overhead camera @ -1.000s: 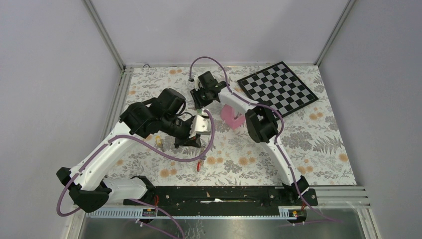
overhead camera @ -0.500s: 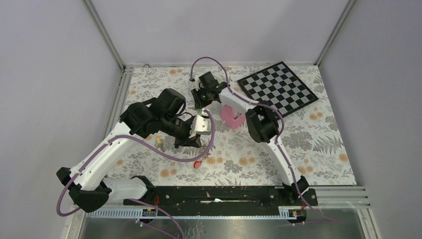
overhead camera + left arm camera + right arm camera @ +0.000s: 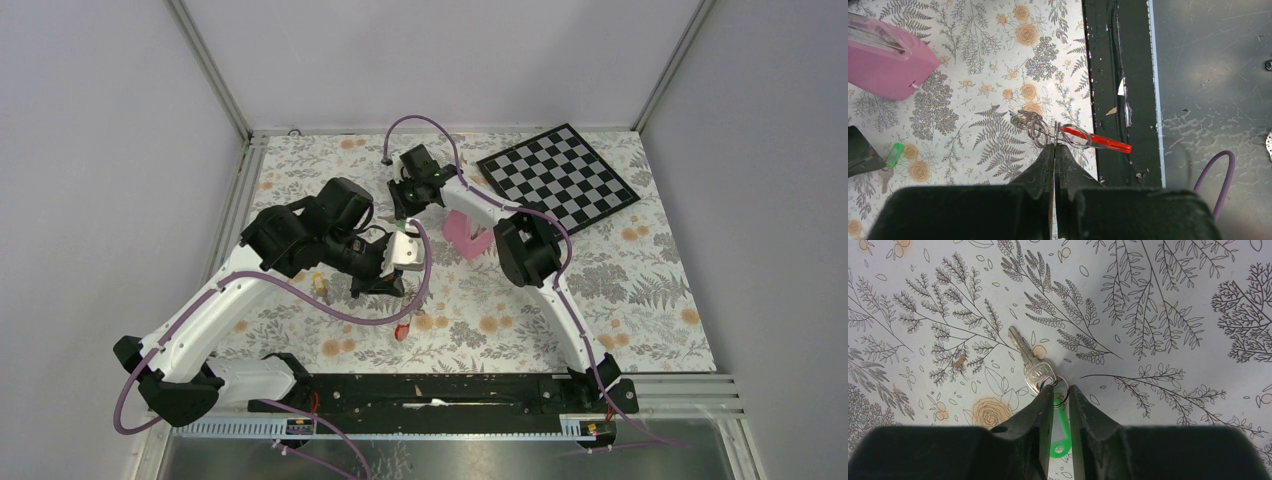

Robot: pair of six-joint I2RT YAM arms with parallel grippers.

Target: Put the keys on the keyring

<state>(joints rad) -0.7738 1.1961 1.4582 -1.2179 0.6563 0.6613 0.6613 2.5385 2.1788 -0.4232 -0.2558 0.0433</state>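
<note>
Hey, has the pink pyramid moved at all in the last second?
No. The pink pyramid sits in the same spot as before, at the same gap from the checkerboard, on its near-left side.

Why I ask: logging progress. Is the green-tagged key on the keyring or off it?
Off: the green-tagged key lies on the table, apart from the keyring pinched in the left gripper.

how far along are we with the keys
Done: nothing yet; no key shows on the keyring. In hand: the left gripper is shut on the keyring's wire loops, and the right gripper straddles the green tag of a key lying flat on the table. Left: grip and lift that key, then thread it on.
</note>
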